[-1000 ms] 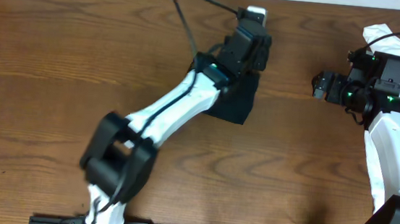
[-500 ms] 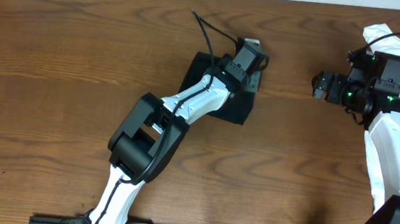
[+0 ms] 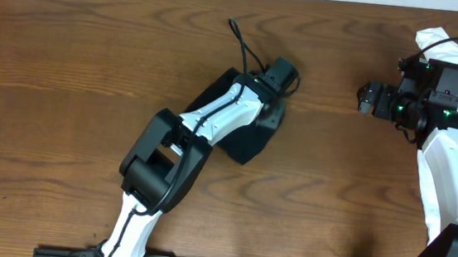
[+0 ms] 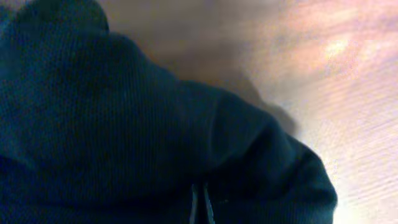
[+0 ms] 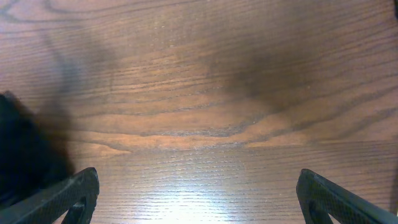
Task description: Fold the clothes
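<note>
Now | left gripper (image 3: 279, 73) closed on bunched black shirt (image 3: 248, 143), near table (image 3: 66, 89) middle | right gripper (image 3: 366, 98) wide open, empty, near right edge

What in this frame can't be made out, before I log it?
- Fingers of the left gripper: overhead, hidden under its own wrist; left wrist view mostly filled by the blurred black shirt.
- Logo, collar, folds of the black shirt: overhead, left arm covers them.
- white shirt: overhead, cut by the edge, partly under the right arm.
</note>
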Motion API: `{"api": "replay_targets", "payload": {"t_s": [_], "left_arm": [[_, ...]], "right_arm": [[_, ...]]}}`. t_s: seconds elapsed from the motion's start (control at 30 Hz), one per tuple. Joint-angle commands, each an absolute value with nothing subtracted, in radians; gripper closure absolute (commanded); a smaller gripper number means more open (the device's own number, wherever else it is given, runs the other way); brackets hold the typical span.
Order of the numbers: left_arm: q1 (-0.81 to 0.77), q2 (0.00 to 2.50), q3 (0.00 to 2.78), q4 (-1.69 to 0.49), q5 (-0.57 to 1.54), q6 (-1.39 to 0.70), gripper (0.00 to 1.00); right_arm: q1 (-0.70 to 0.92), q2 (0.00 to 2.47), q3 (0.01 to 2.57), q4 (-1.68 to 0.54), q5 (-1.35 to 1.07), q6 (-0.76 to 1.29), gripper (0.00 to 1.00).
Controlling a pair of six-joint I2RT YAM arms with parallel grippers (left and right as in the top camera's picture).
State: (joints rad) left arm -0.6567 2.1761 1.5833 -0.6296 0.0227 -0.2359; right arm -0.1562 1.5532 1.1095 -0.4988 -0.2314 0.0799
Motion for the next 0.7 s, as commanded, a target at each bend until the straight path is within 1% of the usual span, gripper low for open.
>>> {"api": "replay_targets", "payload": {"t_s": [0.0, 0.17, 0.3, 0.47, 0.57, 0.67], "left_arm": [[-0.659, 2.163, 1.564, -0.723, -0.015, -0.130, 0.94], [-0.659, 2.082, 1.564, -0.849, -0.172, -0.111, 0.94], [-0.659, 1.998, 1.564, -0.923, -0.211, -0.110, 0.93], [-0.647, 1.820, 1.564, -0.933, -0.212, -0.276, 0.94], [-0.603, 1.740, 1.564, -0.935, -0.211, -0.425, 0.93], [-0.536, 1.727, 1.563, -0.954, -0.211, -0.536, 0.94]], "right_arm": [[-0.160, 1.560, 1.109, -0.498, -0.228, 0.089, 0.01], [-0.160, 1.560, 1.109, -0.499, -0.229, 0.089, 0.01], [-0.160, 1.560, 1.109, -0.499, -0.229, 0.089, 0.01], [-0.160, 1.560, 1.109, -0.498, -0.229, 0.089, 0.01], [-0.160, 1.560, 1.109, -0.499, -0.229, 0.089, 0.01], [-0.160, 1.560, 1.109, -0.498, -0.229, 0.089, 0.01]]}}
